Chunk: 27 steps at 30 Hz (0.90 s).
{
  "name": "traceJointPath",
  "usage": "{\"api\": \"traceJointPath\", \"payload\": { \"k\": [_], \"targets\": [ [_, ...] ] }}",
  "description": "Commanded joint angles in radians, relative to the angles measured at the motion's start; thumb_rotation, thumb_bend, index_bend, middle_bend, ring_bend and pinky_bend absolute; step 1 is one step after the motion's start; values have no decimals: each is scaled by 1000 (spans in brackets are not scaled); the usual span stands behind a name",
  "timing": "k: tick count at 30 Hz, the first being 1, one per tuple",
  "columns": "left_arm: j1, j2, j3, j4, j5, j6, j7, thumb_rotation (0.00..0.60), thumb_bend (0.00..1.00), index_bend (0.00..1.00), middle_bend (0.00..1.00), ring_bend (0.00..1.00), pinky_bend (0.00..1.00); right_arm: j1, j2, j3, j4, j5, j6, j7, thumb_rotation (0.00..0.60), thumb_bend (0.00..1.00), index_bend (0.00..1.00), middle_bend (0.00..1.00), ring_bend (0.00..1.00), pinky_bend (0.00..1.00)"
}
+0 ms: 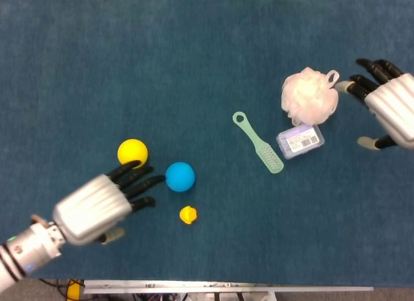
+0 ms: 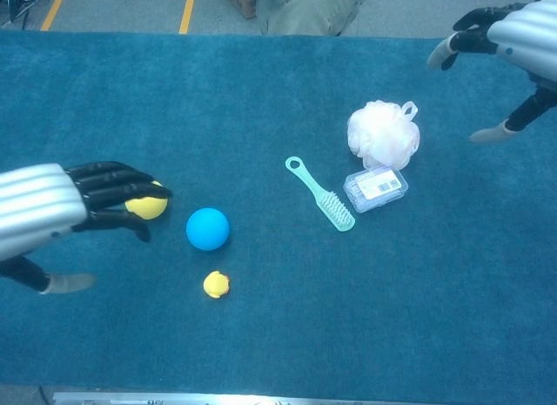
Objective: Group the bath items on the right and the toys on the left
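Note:
On the blue cloth, a yellow ball (image 1: pixel 132 151), a blue ball (image 1: pixel 180 177) and a small yellow duck (image 1: pixel 187 215) lie left of centre. A green brush (image 1: pixel 259 143), a clear soap box (image 1: pixel 300 140) and a pink bath pouf (image 1: pixel 309 96) lie to the right. My left hand (image 1: pixel 97 206) hovers open just left of the blue ball, fingers spread toward it, partly covering the yellow ball (image 2: pixel 146 207) in the chest view. My right hand (image 1: pixel 388 107) is open at the right edge, beside the pouf and apart from it.
The table's front edge with a metal rail (image 1: pixel 226 288) runs along the bottom. A floor with yellow lines (image 2: pixel 187 13) and a seated person (image 2: pixel 305 6) lie beyond the far edge.

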State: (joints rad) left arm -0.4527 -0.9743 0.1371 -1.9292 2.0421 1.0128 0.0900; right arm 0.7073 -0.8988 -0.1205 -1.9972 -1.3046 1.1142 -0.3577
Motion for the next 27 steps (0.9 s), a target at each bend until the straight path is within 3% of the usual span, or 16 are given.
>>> {"api": "traceJointPath", "payload": {
  "k": [1, 13, 27],
  "targets": [
    [-25, -55, -14, 13, 10, -29, 47, 600, 241, 271, 31, 0, 46, -13, 1, 9, 8, -4, -7, 6, 534, 0, 249, 314, 96, 165],
    [-102, -262, -56, 100, -5, -91, 137, 600, 240, 271, 16, 0, 23, -70, 11, 44, 46, -17, -29, 51, 533, 0, 250, 314, 96, 165],
    [-148, -426, -33, 283, -65, -131, 175, 600, 241, 271, 11, 0, 17, -110, 7, 79, 94, -15, -71, 90, 534, 0, 250, 314, 96, 165]
  ]
}}
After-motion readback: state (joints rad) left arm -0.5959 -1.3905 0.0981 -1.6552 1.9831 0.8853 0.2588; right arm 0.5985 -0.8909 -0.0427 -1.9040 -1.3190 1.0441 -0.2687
